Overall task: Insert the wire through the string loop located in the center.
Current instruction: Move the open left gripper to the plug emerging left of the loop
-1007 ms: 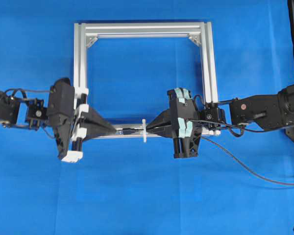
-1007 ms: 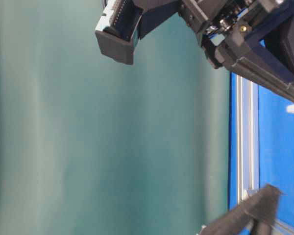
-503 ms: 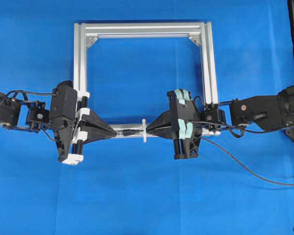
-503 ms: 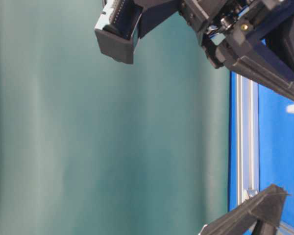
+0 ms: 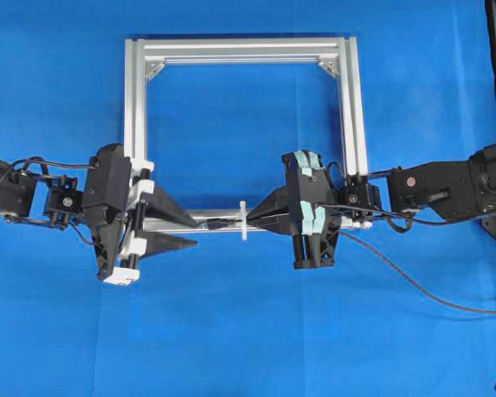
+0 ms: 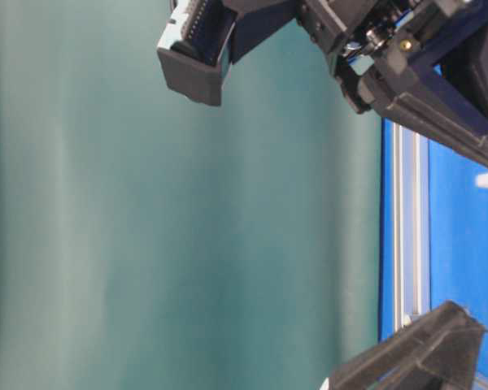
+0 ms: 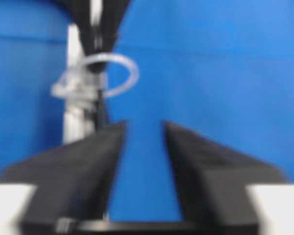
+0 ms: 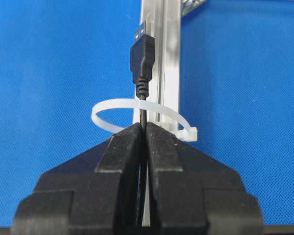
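The wire [image 8: 142, 105] runs through the white string loop [image 8: 104, 121], and its dark plug [image 8: 143, 56] lies past the loop along the silver frame bar [image 8: 169, 63]. My right gripper [image 8: 142, 126] is shut on the wire just short of the loop. From overhead, the loop [image 5: 242, 221] stands at the middle of the frame's front bar, with the plug [image 5: 219, 222] to its left and the right gripper [image 5: 252, 219] to its right. My left gripper [image 5: 195, 232] is open with nothing between its fingers, its tips just left of the plug. Its blurred wrist view shows the loop [image 7: 127, 71] ahead.
The square aluminium frame [image 5: 244, 48] lies on the blue cloth. A black cable [image 5: 413, 281] trails from the right gripper across the cloth to the right. In the table-level view the right arm [image 6: 407, 73] fills the top and a left finger [image 6: 427, 353] the bottom.
My left gripper has gone from shut to open, its fingers spreading apart beside the plug, and its arm has shifted slightly. The right gripper has stayed put on the wire.
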Action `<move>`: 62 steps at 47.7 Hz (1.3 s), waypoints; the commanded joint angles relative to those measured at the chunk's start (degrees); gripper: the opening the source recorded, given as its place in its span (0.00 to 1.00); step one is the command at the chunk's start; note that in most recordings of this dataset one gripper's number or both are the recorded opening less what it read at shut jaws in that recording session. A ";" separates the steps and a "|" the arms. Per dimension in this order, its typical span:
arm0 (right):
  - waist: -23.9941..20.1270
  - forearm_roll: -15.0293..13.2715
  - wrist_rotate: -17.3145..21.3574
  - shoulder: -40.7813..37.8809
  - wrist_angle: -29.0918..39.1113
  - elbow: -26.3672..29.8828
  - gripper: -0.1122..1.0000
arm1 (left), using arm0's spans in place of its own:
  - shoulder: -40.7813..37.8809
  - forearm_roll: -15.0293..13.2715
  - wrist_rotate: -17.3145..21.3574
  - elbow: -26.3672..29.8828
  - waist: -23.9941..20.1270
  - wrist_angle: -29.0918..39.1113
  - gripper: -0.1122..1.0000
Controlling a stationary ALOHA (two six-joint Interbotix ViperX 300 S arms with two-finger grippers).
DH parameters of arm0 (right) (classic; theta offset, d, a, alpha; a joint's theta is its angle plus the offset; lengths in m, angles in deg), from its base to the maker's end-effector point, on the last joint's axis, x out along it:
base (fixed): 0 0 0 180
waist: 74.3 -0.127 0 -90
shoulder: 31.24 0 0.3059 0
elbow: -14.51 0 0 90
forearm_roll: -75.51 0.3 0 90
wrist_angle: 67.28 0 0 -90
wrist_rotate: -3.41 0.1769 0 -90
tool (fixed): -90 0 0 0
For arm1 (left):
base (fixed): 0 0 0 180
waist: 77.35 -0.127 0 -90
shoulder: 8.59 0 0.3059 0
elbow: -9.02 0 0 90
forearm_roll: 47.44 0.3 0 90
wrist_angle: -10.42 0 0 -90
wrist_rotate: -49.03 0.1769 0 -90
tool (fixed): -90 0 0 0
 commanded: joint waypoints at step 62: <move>-0.18 0.09 0.00 0.62 -0.35 0.53 0.08 | -9.23 0.18 -0.18 7.38 -1.32 2.72 0.93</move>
